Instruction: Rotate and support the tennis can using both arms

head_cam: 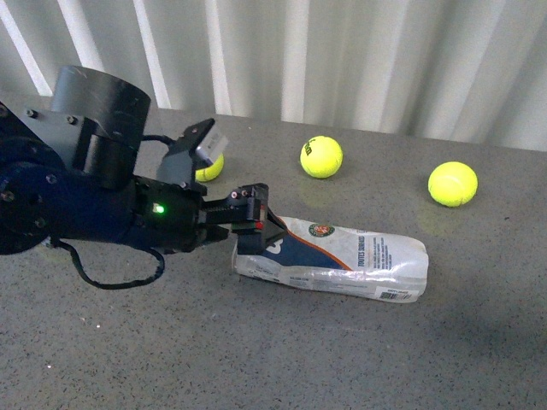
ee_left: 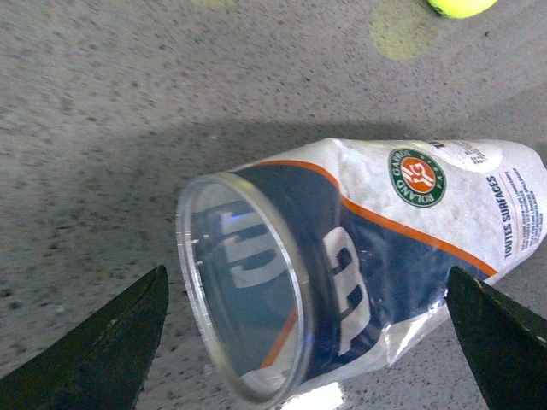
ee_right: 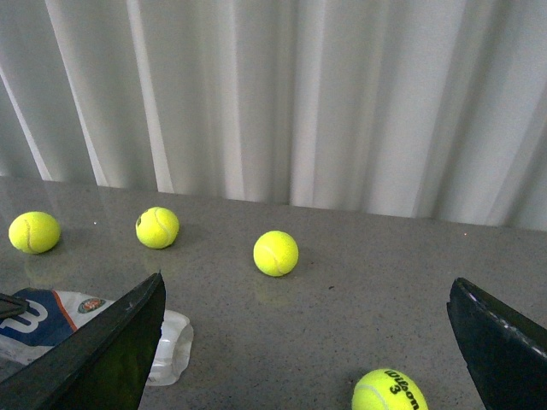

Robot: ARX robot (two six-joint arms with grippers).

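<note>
A grey speckled table (head_cam: pixel 256 359) stands before a white pleated curtain (head_cam: pixel 342 60). The bulky black left arm (head_cam: pixel 77 188) reaches across the table to one end of the tennis can (head_cam: pixel 342 256).

The can, a clear dented tube with a white and navy label, an orange stripe and a round emblem, lies on its side. Its round rimmed end sits between the released jaws of the left gripper (ee_left: pixel 306 278). The rest of the can stretches away beyond the fingertips. I cannot tell whether the two dark fingers (ee_left: pixel 102 342) touch the can.

The right gripper (ee_right: pixel 306 282) is also spread wide and holds nothing. One yellow-green tennis ball (ee_right: pixel 389 393) lies between its jaws, and three more balls (ee_right: pixel 276 253) lie beyond the fingertips. Part of the can shows just outside one finger (ee_right: pixel 102 350).
</note>
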